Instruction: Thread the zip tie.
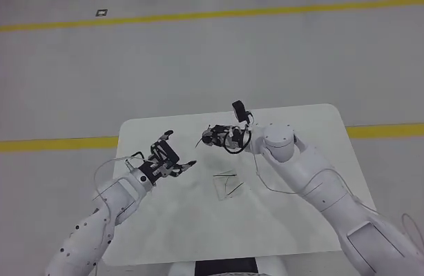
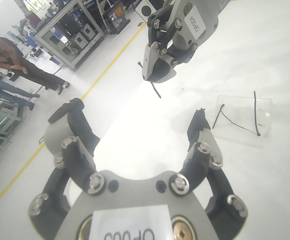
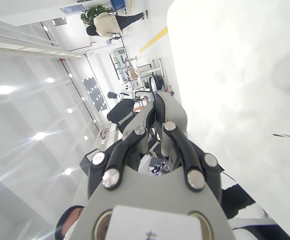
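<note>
Left side of the white table (image 1: 281, 207): I have the left gripper (image 1: 179, 148) over the table's left part, its claw spread wide with nothing between the black-padded fingers (image 2: 80, 123). In the left wrist view the gap of this gripper (image 2: 137, 107) faces the other arm's tool.

Centre: the zip tie (image 2: 156, 91) is a thin black strip held clear of the table. One short end sticks out on each side of the clamped fingertips. In the top view I see it as a fine dark line (image 1: 198, 143) between the two grippers, apart from the left one.

Right of centre: the right gripper (image 1: 206, 136) is closed down narrow on the zip tie, pads pressed together on the strip (image 2: 157, 74). The right wrist view shows the same fingers meeting at their tips (image 3: 156, 101).

Further right and nearer the robot: a clear plastic packet (image 2: 242, 108) lies flat on the table, holding spare zip ties (image 2: 255, 113). It lies near the right gripper but apart from it (image 1: 220, 190).
</note>
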`<state>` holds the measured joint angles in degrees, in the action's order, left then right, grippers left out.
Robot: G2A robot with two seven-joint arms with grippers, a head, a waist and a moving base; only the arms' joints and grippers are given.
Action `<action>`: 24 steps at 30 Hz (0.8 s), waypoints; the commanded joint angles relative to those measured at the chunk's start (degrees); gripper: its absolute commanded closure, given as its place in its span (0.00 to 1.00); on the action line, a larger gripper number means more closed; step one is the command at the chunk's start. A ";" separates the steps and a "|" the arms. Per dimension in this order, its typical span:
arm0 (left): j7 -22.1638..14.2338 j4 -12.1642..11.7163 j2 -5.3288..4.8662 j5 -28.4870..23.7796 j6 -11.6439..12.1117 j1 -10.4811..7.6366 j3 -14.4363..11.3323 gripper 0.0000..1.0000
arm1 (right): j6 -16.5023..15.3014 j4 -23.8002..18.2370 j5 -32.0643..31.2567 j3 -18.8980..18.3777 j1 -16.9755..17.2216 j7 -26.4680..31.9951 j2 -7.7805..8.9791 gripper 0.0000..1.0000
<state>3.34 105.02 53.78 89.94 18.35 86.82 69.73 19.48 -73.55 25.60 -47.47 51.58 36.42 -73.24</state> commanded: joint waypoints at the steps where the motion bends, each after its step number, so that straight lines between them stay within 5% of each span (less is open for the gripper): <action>1: 0.15 -0.36 -1.21 0.01 -0.47 -1.80 -2.02 0.00 | 0.00 0.30 0.53 0.20 -0.11 0.17 0.02 1.00; 11: -1.04 -0.41 -1.67 0.01 -0.90 -3.00 -3.03 0.00 | -0.63 -0.49 0.17 0.04 0.75 -0.82 0.01 1.00; 19: -0.65 -1.13 -5.36 0.01 -3.60 -6.44 -8.73 0.00 | 0.00 -1.78 -0.27 -0.77 1.83 -0.87 -0.02 1.00; 20: -0.26 -1.26 -5.85 0.01 -4.13 -6.75 -9.51 0.02 | 0.00 -1.78 -0.25 -0.85 1.89 -0.81 -0.04 1.00; 21: 0.22 -1.35 -6.35 0.01 -4.62 -7.13 -10.29 0.17 | 0.00 -1.79 -0.14 -0.96 1.96 -0.82 -0.07 1.00; 24: 1.15 -1.80 -7.99 0.01 -6.53 -8.41 -12.93 0.36 | 0.00 -1.93 -0.15 -1.23 2.14 -0.87 -0.13 1.00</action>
<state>4.19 103.34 46.31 89.95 12.51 78.80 57.71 19.49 -75.42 25.47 -48.62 53.67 35.56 -73.36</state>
